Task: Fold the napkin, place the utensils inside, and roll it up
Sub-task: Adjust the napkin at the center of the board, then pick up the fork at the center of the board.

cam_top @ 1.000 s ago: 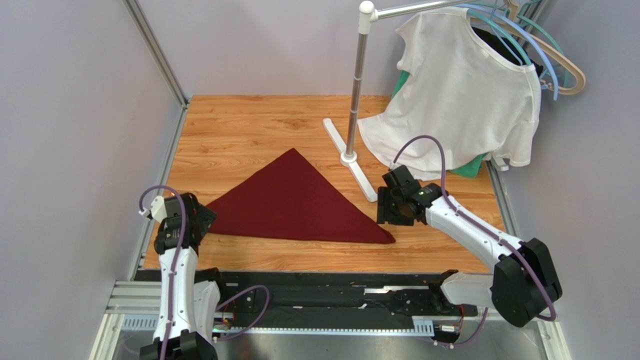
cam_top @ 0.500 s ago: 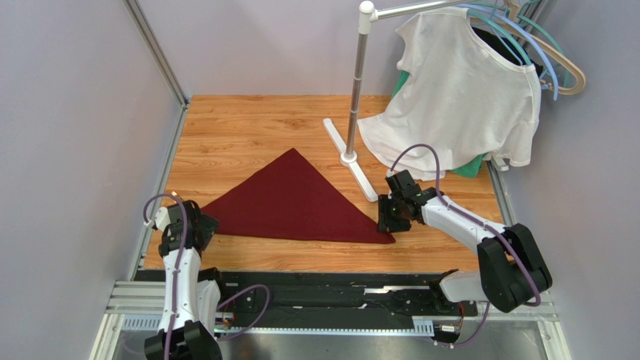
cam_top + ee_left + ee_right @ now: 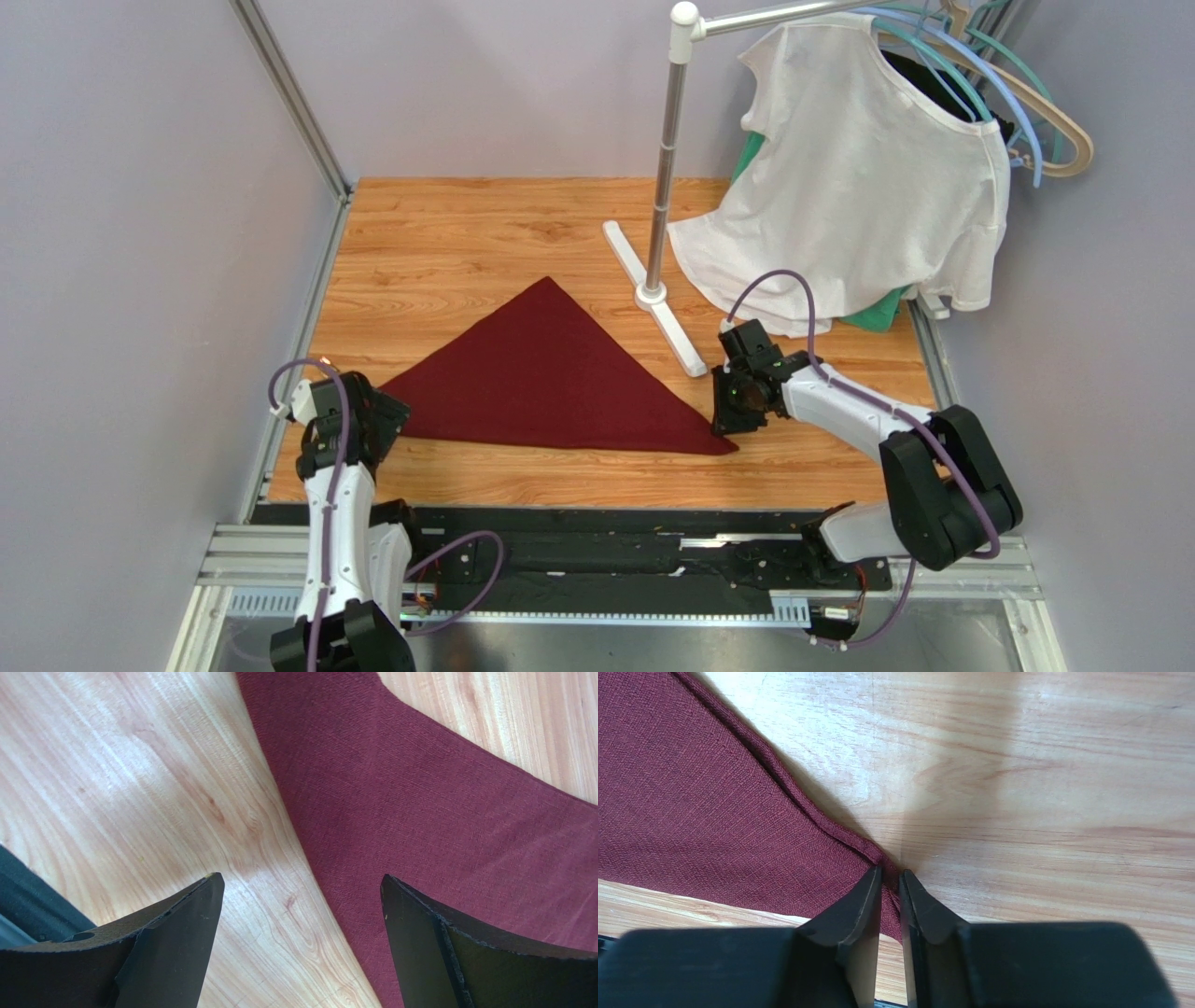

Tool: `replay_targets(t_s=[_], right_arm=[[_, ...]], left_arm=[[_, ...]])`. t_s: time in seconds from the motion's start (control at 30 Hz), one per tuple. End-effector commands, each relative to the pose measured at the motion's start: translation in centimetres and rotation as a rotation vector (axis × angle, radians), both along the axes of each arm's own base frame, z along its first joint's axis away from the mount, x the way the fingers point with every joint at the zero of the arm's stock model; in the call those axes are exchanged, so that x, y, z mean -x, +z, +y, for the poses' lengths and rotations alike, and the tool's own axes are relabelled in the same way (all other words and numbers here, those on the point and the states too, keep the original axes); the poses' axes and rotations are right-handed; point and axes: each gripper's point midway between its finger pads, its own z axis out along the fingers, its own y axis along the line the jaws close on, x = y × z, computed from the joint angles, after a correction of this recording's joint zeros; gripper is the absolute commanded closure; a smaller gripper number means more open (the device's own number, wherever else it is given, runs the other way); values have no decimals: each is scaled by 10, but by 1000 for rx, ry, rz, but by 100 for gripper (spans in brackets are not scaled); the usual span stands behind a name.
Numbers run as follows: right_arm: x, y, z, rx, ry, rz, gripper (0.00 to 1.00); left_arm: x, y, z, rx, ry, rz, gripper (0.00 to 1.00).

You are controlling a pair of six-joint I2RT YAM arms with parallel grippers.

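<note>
Within our right hand [image 3: 890, 875], narrowed from wide a second ago, we record the napkin [image 3: 703, 798] corner pinched, ready for folding; our left hand [image 3: 300, 882] gapes wide astride the opposite corner.

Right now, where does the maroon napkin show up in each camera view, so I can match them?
Top external: the maroon napkin is a flat triangle mid-table, between the two arms.
Left wrist: upper right, its edge crossing the gap of the open left end effector.
Right wrist: left half, its corner pinched in the right end effector.
Shared landmark: the light wood tabletop under it.
</note>
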Motion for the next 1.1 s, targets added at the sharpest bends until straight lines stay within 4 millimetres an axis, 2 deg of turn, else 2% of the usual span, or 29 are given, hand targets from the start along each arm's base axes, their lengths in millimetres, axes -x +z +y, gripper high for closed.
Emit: replay_targets(t_s=[0.0,0.03,0.13,0.17,0.3,0.57,0.7,0.77,0.87,0.9,0.93,0.97,1.0,1.07], right_arm=[[-1,-6,-10,53,-47,11,83],[0,-7,-11,53,-59,20,90],[4,-9,-14,54,-98,46,99],[3,-11,-20,80,-119,42,100],[7,-9,-29,103,-187,56,100],[13,-5,-66,180,-340,76,100],[12,2,-68,165,-363,71,100],[9,6,-66,155,-363,62,99],[5,16,-62,128,-348,39,86],[4,18,-61,124,-344,35,70],[3,21,-61,122,-339,27,60],[2,25,-61,121,-334,18,55],[0,30,-61,119,-326,1,49],[-4,38,-58,103,-310,-20,47]], left_arm=[[-15,8,1,-13,-62,-46,10],[-17,7,-1,-5,-75,-46,11],[-24,5,-5,10,-115,-50,12],[-26,6,-5,8,-127,-55,12],[-36,9,-17,40,-207,-94,13],[-48,19,-27,34,-279,-132,13],[-59,39,-9,-40,-236,-145,12],[-60,42,-1,-60,-189,-137,12],[-51,48,38,-187,10,-73,12],[-52,55,45,-211,43,-77,12],[-51,54,51,-218,89,-62,12],[-48,55,61,-257,136,-37,12],[-54,66,67,-274,157,-48,13],[-57,60,78,-277,199,9,14]])
